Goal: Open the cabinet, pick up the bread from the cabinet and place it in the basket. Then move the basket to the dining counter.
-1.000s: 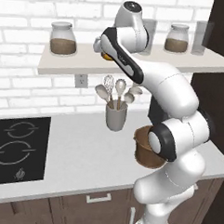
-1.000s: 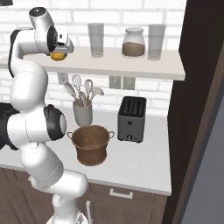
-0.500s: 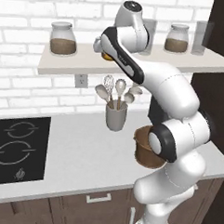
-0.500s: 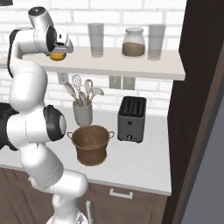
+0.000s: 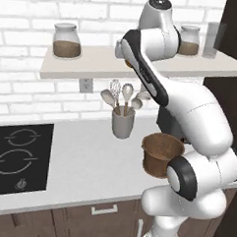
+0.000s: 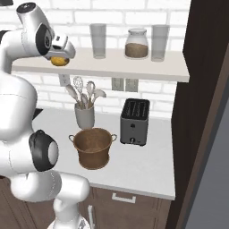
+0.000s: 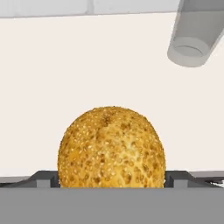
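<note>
1. Hand view: the bread (image 7: 112, 148), a seeded golden bun, is held off its place on the pale shelf (image 7: 87, 65), right between the two dark fingertips (image 7: 43, 178), which stand at its left and right sides. The jaws are spread wide, about as wide as the bun.
2. An empty glass (image 7: 194, 41) stands on the same shelf, farther off and to the upper right of the bun in this view.
3. Right base view: the gripper (image 6: 60, 56) is up at the left end of the wall shelf (image 6: 134, 67), with the bread (image 6: 58, 61) showing as an orange spot under the hand.
4. Farther right on that shelf stand a tall glass (image 6: 98, 40), a brown-filled jar (image 6: 136, 43) and a second glass (image 6: 159, 42).
5. The basket (image 6: 92, 147), brown with small side handles, sits on the counter (image 6: 143, 167) below the shelf, near the front edge. Behind it is a grey utensil cup (image 6: 84, 115); to its right, a toaster (image 6: 134, 121).
6. Left base view: the basket (image 5: 160, 153) is partly behind the arm, with the utensil cup (image 5: 122, 121) to its left. A black cooktop (image 5: 17, 157) lies at the far left of the counter, and another jar (image 5: 65, 40) stands on the left part of the shelf.
</note>
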You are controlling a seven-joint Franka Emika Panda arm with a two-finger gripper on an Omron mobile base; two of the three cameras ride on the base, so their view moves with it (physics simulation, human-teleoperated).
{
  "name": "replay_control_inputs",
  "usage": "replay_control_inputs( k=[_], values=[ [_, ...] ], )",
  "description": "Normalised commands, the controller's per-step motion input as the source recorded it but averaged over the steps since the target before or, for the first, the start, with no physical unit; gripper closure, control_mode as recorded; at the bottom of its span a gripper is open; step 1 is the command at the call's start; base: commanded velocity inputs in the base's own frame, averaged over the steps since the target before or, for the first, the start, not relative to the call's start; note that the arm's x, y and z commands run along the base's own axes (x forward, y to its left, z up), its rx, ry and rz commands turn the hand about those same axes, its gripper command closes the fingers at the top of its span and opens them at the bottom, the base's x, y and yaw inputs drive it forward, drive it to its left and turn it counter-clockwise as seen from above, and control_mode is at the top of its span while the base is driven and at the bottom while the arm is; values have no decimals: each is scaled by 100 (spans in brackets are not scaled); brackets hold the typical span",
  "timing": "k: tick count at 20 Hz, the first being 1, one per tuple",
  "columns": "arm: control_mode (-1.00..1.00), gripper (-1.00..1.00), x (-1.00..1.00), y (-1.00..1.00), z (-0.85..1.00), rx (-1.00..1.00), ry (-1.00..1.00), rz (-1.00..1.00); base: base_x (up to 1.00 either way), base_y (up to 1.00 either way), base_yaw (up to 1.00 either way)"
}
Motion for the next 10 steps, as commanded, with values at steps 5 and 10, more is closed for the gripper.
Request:
replay_control_inputs(
  k=[5, 10],
  values=[
    [-100, 100, -100, -95, 0, 6, -2, -20, 0, 0, 0],
    [-100, 100, -100, -21, -3, 1, 0, -4, 0, 0, 0]
  ],
)
